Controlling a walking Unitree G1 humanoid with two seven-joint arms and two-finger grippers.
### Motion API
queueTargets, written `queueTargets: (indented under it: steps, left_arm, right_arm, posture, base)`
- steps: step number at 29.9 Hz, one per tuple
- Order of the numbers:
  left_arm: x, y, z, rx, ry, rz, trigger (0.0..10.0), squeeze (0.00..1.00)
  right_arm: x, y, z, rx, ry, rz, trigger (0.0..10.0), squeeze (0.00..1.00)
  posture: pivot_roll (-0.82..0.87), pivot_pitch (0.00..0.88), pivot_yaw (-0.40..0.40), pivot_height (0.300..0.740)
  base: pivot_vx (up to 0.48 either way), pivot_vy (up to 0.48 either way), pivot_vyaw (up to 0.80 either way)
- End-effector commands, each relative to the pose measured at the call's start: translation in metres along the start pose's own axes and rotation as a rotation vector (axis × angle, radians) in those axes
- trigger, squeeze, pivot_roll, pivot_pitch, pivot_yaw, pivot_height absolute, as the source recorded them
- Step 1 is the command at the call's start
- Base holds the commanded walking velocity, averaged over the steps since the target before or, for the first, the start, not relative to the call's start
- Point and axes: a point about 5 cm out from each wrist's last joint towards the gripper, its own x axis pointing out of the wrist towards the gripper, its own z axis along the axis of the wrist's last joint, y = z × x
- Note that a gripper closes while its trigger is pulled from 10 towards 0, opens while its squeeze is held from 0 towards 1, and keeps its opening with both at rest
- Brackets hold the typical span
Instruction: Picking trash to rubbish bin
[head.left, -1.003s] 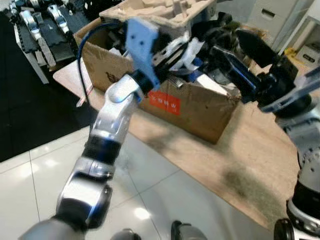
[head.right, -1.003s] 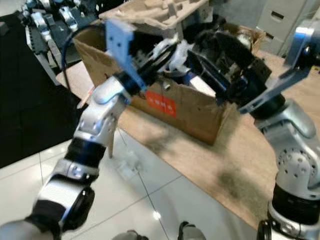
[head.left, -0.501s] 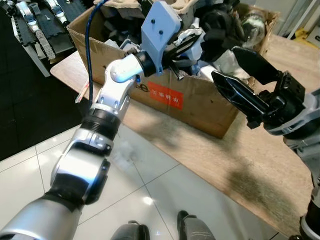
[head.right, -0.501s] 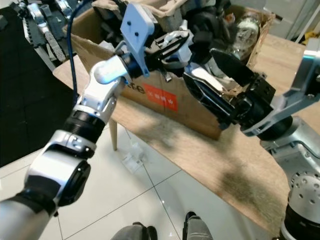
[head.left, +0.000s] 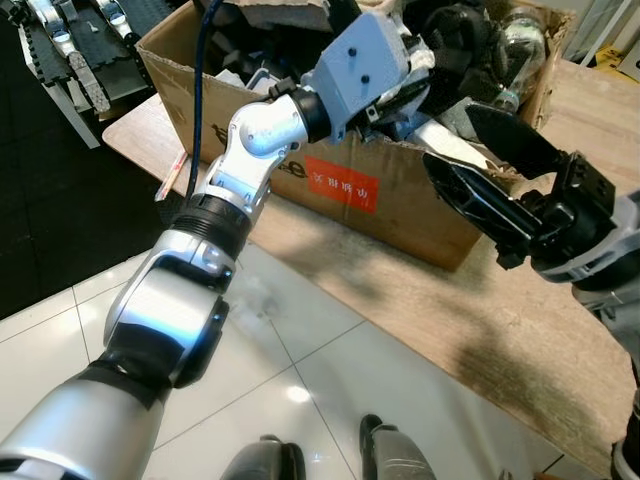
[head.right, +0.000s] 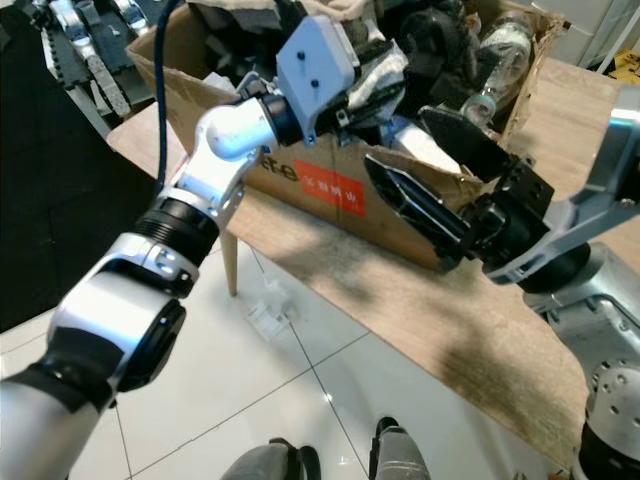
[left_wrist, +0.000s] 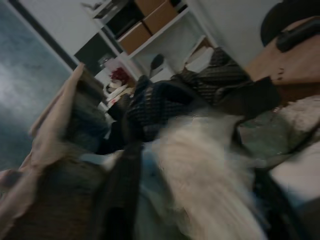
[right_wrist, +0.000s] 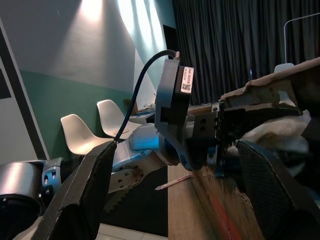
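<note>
A cardboard box (head.left: 400, 205) heaped with trash stands on the wooden table (head.left: 520, 330). My left arm reaches over the box's front wall. My left gripper (head.right: 375, 85) is down among the rubbish, partly hidden behind its light blue wrist housing. It is shut on a white crumpled piece of trash (head.right: 388, 62), which the left wrist view shows blurred between the fingers as a pale lump of trash (left_wrist: 200, 170). My right gripper (head.left: 448, 135) hovers open just in front of the box's right corner, nothing between its fingers (right_wrist: 85, 200).
A clear plastic bottle (head.right: 500, 60) lies in the box's right end among dark rubbish. A small clear plastic scrap (head.right: 270, 310) lies on the white tiled floor (head.left: 330, 380) below the table edge. Silver robot arms lie at the far left on a black-topped table.
My left gripper has moved right and deeper over the box with the white trash. The right gripper stays open near the box's corner, slightly lower. The camera has shifted too.
</note>
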Motion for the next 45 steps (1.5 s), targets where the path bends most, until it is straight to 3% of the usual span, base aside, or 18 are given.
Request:
queueTargets:
  steps: [1,4,7,8,9,10,11,14,23,30,42,45]
  left_arm:
    - [-0.012,-0.004,-0.016,-0.057,0.059,-0.061,10.0,1.00]
    - [-0.016,0.007,-0.007,-0.124,-0.013,-0.089,10.0,1.00]
    - [-0.019,0.011,-0.005,-0.137,-0.028,-0.102,10.0,1.00]
    - [-0.022,0.014,-0.003,-0.149,-0.041,-0.125,10.0,0.44]
    - [-0.022,0.014,-0.003,-0.149,-0.041,-0.125,10.0,0.44]
    - [-0.026,0.016,-0.002,-0.165,-0.052,-0.147,10.0,0.00]
    - [-0.035,0.020,0.002,-0.210,-0.077,-0.216,10.0,0.00]
    - [-0.043,0.024,0.004,-0.231,-0.086,-0.270,10.0,0.00]
    - [-0.064,0.034,0.006,-0.216,-0.063,-0.321,10.0,0.00]
    - [-0.085,0.052,0.011,-0.217,-0.061,-0.243,10.0,0.00]
    - [-0.124,0.055,0.007,-0.287,-0.035,-0.205,10.0,0.00]
    - [-0.134,0.057,0.004,-0.319,-0.044,-0.101,10.0,0.00]
  right_arm:
    - [0.000,0.009,0.005,-0.025,-0.003,0.035,10.0,0.00]
    - [0.002,0.009,0.006,-0.024,-0.005,0.037,10.0,0.00]
    - [0.003,0.008,0.006,-0.024,-0.006,0.038,10.0,0.00]
    - [0.004,0.008,0.005,-0.024,-0.008,0.039,10.0,0.00]
    - [0.004,0.008,0.005,-0.024,-0.008,0.039,10.0,0.00]
    - [0.005,0.007,0.005,-0.024,-0.008,0.039,10.0,0.00]
    - [0.005,0.006,0.005,-0.023,-0.010,0.044,10.0,0.00]
    - [0.006,0.005,0.005,-0.023,-0.011,0.047,10.0,0.00]
    - [0.006,0.003,0.006,-0.023,-0.019,0.058,10.0,0.00]
    - [0.007,0.002,0.006,-0.024,-0.024,0.070,10.0,0.00]
    - [0.013,-0.001,0.002,-0.014,-0.031,0.094,10.0,0.00]
    - [0.017,0.001,-0.003,0.014,-0.036,0.118,10.0,0.00]
  posture:
    - [-0.19,0.300,0.108,0.740]
    - [-0.18,0.289,0.105,0.740]
    - [-0.18,0.285,0.104,0.740]
    - [-0.18,0.281,0.102,0.740]
    - [-0.18,0.281,0.102,0.740]
    - [-0.17,0.273,0.100,0.740]
    - [-0.17,0.266,0.096,0.740]
    - [-0.16,0.257,0.093,0.740]
    - [-0.16,0.243,0.090,0.740]
    - [-0.15,0.225,0.081,0.740]
    - [-0.13,0.200,0.068,0.740]
    - [-0.11,0.191,0.063,0.740]
  base:
    - [0.000,0.000,0.00]
    - [0.000,0.000,0.00]
    - [0.000,0.000,0.00]
    - [0.000,0.000,0.00]
    - [0.000,0.000,0.00]
    - [0.000,0.000,0.00]
    - [0.000,0.000,0.00]
    - [0.000,0.000,0.00]
    - [0.000,0.000,0.00]
    - [0.000,0.000,0.00]
    - [0.000,0.000,0.00]
    - [0.000,0.000,0.00]
